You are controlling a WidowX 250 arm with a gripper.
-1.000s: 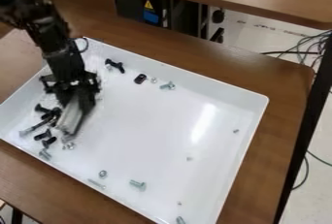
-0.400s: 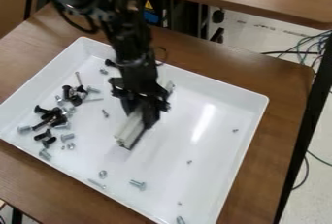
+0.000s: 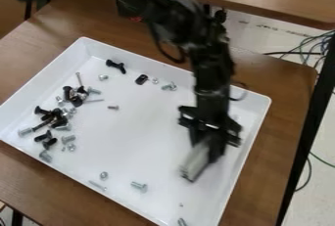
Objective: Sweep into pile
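The pincer (image 3: 206, 145) pinches the block (image 3: 195, 161) over the tray (image 3: 131, 139), the pile (image 3: 55, 117) lies well apart from it, and sweeping seems partly done, so next it should push the stray bolt (image 3: 138, 186) there.

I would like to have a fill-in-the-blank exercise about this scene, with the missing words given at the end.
The pincer, with a pale block in it, is over the ____ half of the tray, as the camera sees it.
The colour of the tray is ____.
The densest cluster of screws lies toward the ____ side of the picture.
The colour of the tabletop under the tray is ____.

Missing words: right; white; left; brown.
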